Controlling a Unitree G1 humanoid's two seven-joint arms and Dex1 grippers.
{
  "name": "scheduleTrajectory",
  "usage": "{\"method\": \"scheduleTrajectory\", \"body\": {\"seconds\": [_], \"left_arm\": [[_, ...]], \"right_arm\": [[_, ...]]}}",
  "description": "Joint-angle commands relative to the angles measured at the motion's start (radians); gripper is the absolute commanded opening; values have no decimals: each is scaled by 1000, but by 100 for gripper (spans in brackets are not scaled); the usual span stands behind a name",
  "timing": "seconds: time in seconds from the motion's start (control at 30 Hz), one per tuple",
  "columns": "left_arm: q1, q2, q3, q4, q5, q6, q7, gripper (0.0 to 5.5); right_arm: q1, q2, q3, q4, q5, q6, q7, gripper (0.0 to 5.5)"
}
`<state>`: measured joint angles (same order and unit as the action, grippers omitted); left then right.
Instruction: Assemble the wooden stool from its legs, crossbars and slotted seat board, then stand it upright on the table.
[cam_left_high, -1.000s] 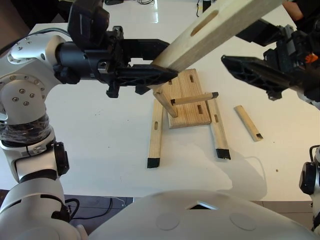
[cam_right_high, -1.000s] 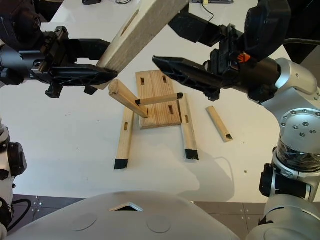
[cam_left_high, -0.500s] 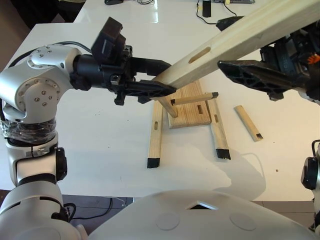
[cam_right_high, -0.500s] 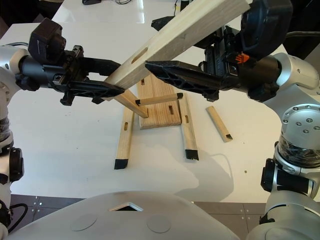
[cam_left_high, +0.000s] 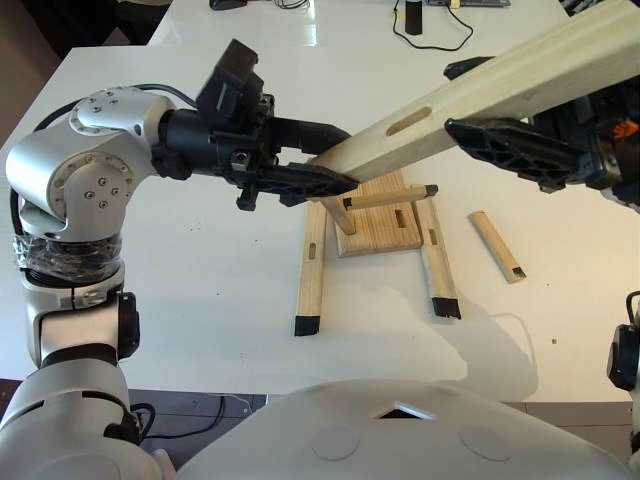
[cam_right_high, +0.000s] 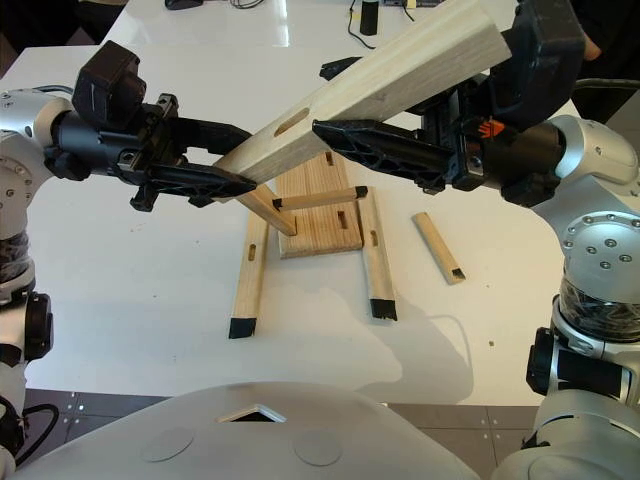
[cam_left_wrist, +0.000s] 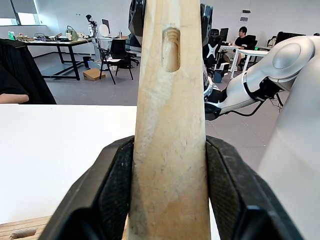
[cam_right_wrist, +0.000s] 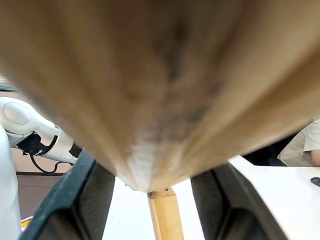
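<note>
A long wooden leg (cam_left_high: 470, 95) with an oval slot hangs slanted in the air over the table. My left gripper (cam_left_high: 345, 155) is shut on its lower end, and its fingers (cam_left_wrist: 117, 190) press both sides of the wood. My right gripper (cam_right_high: 320, 100) is shut along the upper half, with the leg (cam_right_wrist: 165, 90) running out between its fingers. Below lies the slotted seat board (cam_left_high: 385, 225), flanked by two flat legs (cam_left_high: 311, 270) (cam_left_high: 436, 260). A crossbar (cam_left_high: 385, 198) joins a tilted short piece (cam_left_high: 335, 212) above the board.
A loose crossbar (cam_left_high: 497, 246) lies to the right of the board on the white table (cam_left_high: 180, 280). A small dark bottle with a cable (cam_left_high: 413, 18) stands at the far edge. The table's near edge runs close below the flat legs.
My left arm has swung the held leg down to a flatter slant. My left gripper has dropped lower and closer to the board. The parts on the table have not moved.
</note>
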<state>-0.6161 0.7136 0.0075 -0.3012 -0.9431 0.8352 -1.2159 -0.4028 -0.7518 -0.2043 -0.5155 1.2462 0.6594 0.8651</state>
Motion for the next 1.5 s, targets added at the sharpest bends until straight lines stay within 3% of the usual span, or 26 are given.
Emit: {"method": "scheduleTrajectory", "body": {"seconds": [0.03,0.17,0.2,0.4,0.87,1.17,1.5], "left_arm": [[-31,-29,6,5,31,10,105,201],[-74,-77,71,12,-40,47,206,201],[-87,-89,85,19,-46,46,231,237],[-113,-121,113,30,-52,36,304,322],[-130,-132,33,196,223,-137,338,326],[3,-108,-103,413,581,-482,304,326],[137,-149,-184,581,803,-722,338,326]], "right_arm": [[9,-22,9,-9,-19,27,20,209],[-57,9,-27,65,26,21,-23,209],[-72,18,-38,87,29,15,-38,209],[-121,55,-77,178,-31,-26,-129,202],[-38,52,-59,243,-257,-97,-43,202],[38,90,-46,401,-443,-201,-4,202],[128,120,35,492,-658,-341,34,202]]}}
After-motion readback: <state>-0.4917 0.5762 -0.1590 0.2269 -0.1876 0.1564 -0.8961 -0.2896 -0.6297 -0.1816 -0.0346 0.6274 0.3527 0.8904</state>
